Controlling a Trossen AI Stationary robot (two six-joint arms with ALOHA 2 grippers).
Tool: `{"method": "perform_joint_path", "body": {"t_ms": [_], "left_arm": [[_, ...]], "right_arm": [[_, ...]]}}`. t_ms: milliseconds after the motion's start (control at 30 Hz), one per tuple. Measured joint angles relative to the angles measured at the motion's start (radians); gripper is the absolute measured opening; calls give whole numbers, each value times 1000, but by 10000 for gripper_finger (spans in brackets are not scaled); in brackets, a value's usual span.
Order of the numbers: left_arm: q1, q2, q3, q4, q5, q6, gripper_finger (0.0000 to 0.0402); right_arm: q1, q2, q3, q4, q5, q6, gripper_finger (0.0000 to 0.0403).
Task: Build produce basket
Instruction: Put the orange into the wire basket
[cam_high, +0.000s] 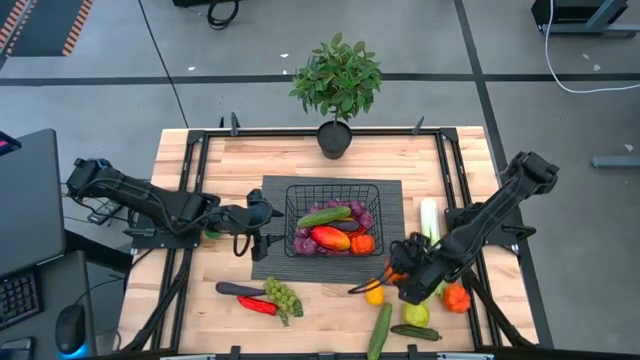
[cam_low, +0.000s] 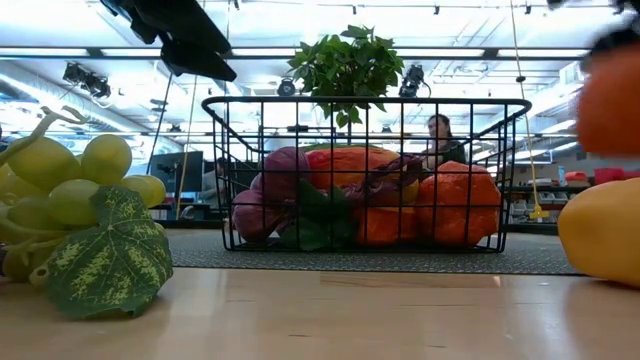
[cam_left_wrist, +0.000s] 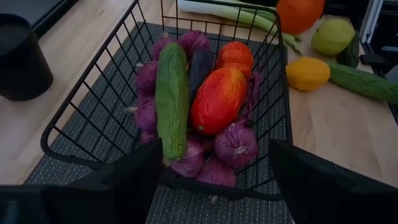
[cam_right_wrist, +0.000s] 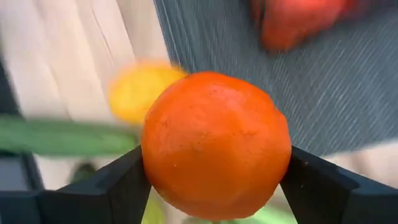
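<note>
Between mat and table edge: the right gripper (cam_high: 398, 272) hangs just off the front right corner of the mat (cam_high: 270, 268), and an orange (cam_right_wrist: 214, 144) sits between its fingers, which are clamped on its widest part.
Grip: fingers (cam_right_wrist: 115, 180) press both sides of the orange at its equator; the fruit fills the gap and bulges well past them.
Handling: the orange looks like a light, rigid toy with a smooth, faintly faceted skin (likely slippery, and round, so it could roll or pop out if squeezed off-centre). A hold across the middle, as now, seems the safest.
Basket: the basket (cam_high: 290, 215) stands on the mat at table centre, already holding a cucumber (cam_left_wrist: 172, 99), a red pepper (cam_left_wrist: 217, 99), red onions (cam_left_wrist: 235, 144) and an orange piece at its right end.
Room left: the pile reaches near the rim in the low view, so a round fruit set on top may roll; a gap beside the pepper looks better.
Left gripper: the left gripper (cam_high: 258, 218) waits just beside the basket's left wall, fingers apart, holding nothing.
Loose produce: a lemon (cam_left_wrist: 308, 73), a leek (cam_high: 429, 220), another cucumber (cam_high: 380, 330) and green grapes (cam_low: 70, 185) lie on the table outside the basket.
</note>
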Motion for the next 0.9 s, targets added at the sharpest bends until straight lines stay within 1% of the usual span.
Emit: {"method": "perform_joint_path", "body": {"t_ms": [133,267,400,533,667,833,900], "left_arm": [[0,0,0,1,0,0,298],[0,0,0,2,0,0,298],[0,0,0,11,0,0,298],[0,0,0,16,0,0,298],[0,0,0,15,0,-7,298],[0,0,0,15,0,-18,298],[0,0,0,16,-1,-18,298]], "right_arm": [[-45,-50,81,-1,127,-110,311],[-112,-68,135,-1,185,-233,311],[-193,-65,154,21,189,-343,311],[-257,-63,154,29,180,-399,319],[-300,-64,154,29,166,-426,346],[-316,-64,154,30,160,-426,390],[-317,-64,154,30,159,-426,396]]}}
